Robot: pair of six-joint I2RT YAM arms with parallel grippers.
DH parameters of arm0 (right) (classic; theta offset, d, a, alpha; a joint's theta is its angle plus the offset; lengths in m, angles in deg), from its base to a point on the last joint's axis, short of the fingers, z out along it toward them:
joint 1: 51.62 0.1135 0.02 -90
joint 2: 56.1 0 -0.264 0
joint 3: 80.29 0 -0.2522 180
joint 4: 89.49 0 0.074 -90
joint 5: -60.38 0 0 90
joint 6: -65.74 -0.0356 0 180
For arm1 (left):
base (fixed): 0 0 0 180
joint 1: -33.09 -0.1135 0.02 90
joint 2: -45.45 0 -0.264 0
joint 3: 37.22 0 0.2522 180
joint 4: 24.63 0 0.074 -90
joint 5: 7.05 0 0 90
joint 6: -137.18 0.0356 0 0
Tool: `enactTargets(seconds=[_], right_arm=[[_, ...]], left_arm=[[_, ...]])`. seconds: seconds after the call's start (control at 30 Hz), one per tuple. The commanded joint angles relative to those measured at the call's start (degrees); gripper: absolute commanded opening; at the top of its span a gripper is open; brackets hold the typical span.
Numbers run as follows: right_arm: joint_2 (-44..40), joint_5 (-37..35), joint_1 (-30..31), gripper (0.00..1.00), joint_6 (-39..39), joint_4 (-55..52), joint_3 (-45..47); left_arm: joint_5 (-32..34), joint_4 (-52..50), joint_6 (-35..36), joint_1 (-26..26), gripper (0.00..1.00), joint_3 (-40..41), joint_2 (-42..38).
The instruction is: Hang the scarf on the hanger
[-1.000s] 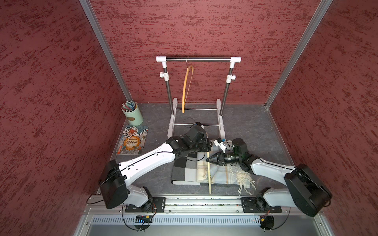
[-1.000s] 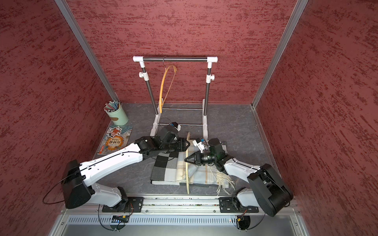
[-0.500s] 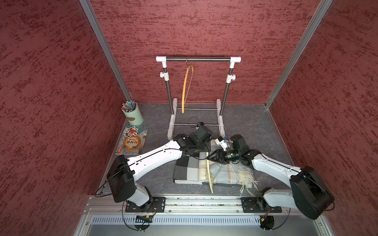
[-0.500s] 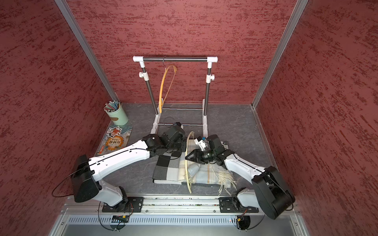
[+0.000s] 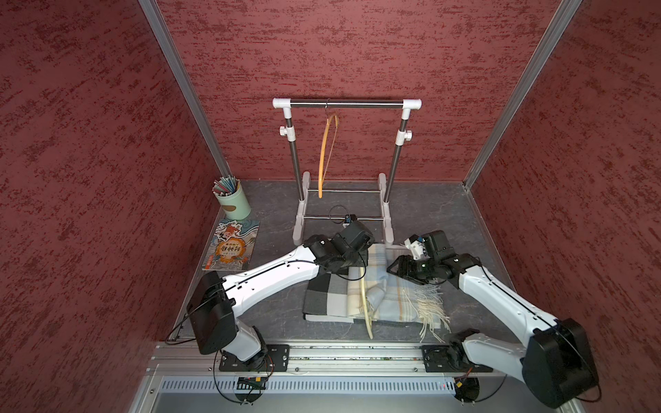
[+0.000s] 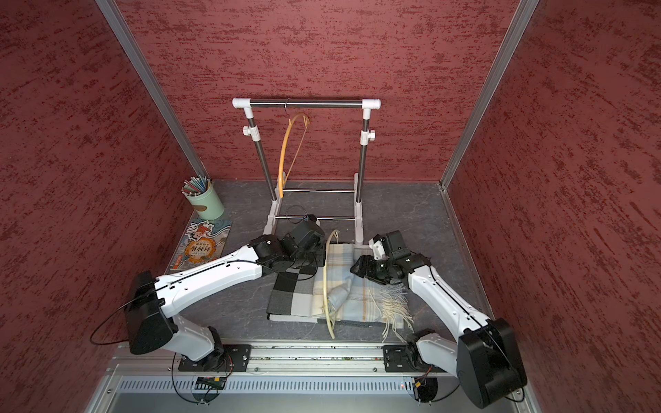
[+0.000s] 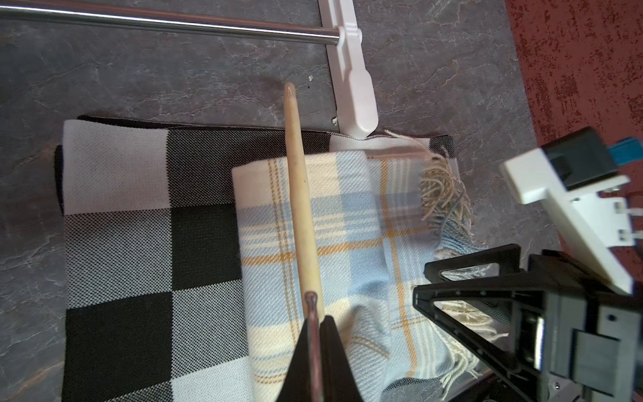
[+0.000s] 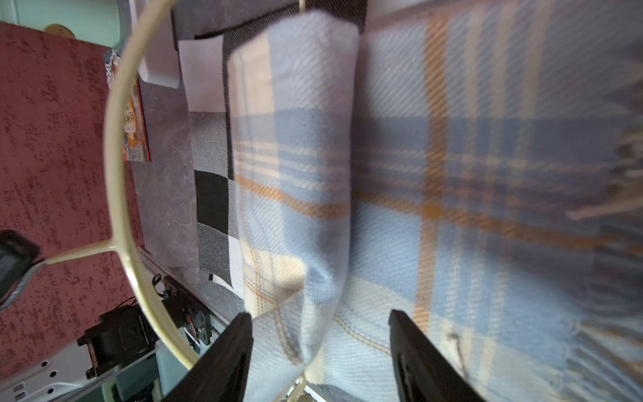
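— On the grey table (image 5: 279, 318), near its front edge, your plaid scarf (image 5: 397, 296) is lying folded, partly overlapping a black-and-white checked cloth (image 5: 323, 296). Is anything gripping it?
— No, nothing is gripping it. Your pale hanger (image 5: 363, 300) is stretching across it from back to front, and a fold of the scarf is bunching up just beside the hanger's arm.
— And your grippers?
— Your left gripper (image 7: 317, 322) is pinching the pale hanger by its thin metal hook (image 7: 310, 301), jaws closed tight on it. Your right gripper (image 8: 318, 313) is pointing at the raised fold, jaws standing wide apart and clasping nothing.
— What is sitting further out?
— Behind the scarf your clothes rack (image 5: 345, 104) is standing, with an orange hanger (image 5: 323, 157) hanging from its rail. Well off to the left, a cup of pencils (image 5: 234, 203) and a picture book (image 5: 232, 246) are resting near the wall
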Motion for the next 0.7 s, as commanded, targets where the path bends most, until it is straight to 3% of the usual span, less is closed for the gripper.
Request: enactTargets(seconds=[0.0, 0.37, 0.47, 0.57, 0.67], right_arm=[[2.83, 5.81, 0.79, 0.61, -1.59, 5.75, 0.51], [12.95, 8.55, 4.42, 0.51, -6.59, 14.48, -0.79], [13.28, 10.25, 5.02, 0.34, -7.69, 16.49, -1.29], [12.82, 11.4, 5.4, 0.03, -8.79, 16.98, -1.94], [9.66, 12.72, 5.36, 0.0, -10.61, 16.23, -3.12]], left_arm=[[-1.19, -0.24, -0.21, 0.63, 0.0, 0.79, 0.26], [-1.53, -0.6, -0.42, 0.47, 0.0, 0.78, 0.48], [-1.55, -1.22, -0.22, 0.45, 0.0, 0.56, 0.13], [-0.53, -3.73, 0.21, 0.21, 0.0, -0.5, -0.77], [-0.91, -8.34, 0.76, -1.35, 0.0, -1.91, -3.53]])
